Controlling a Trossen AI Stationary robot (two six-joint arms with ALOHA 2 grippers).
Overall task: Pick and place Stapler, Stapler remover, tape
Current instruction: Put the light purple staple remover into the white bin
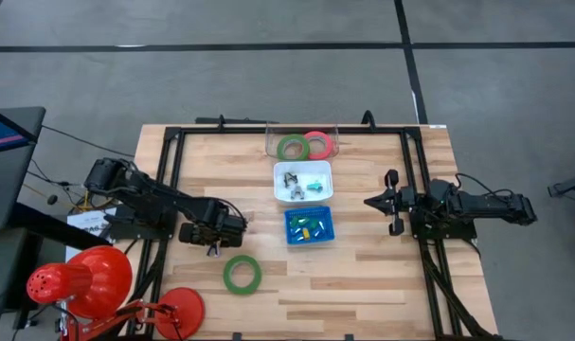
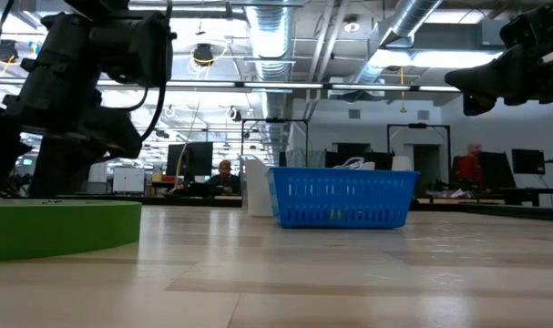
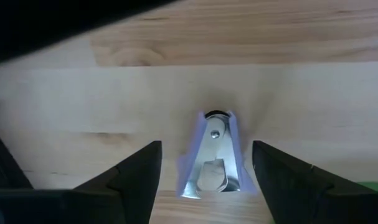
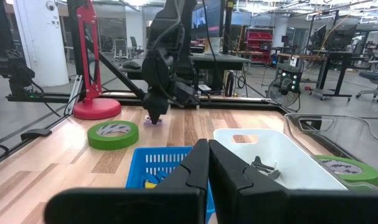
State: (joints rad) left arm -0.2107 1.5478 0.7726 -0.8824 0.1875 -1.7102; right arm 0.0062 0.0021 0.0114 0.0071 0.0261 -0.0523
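Observation:
A light-purple staple remover (image 3: 213, 155) lies flat on the wooden table, and also shows in the right wrist view (image 4: 154, 122). My left gripper (image 1: 214, 244) stands over it pointing down, open, with one finger on either side of the remover and a gap to each. A green tape ring (image 1: 242, 274) lies flat on the table just nearer than it. Another green ring (image 1: 293, 147) and a pink-red ring (image 1: 317, 144) lie in a clear container at the far edge. My right gripper (image 1: 389, 201) is shut and empty, held above the table's right part. I see no stapler.
A white tray (image 1: 303, 195) holding small dark and metal things and a blue basket (image 1: 309, 237) holding small coloured pieces stand mid-table, between the two arms. A red lamp (image 1: 88, 284) stands at the near left corner. Black rails run along the table's left and right sides.

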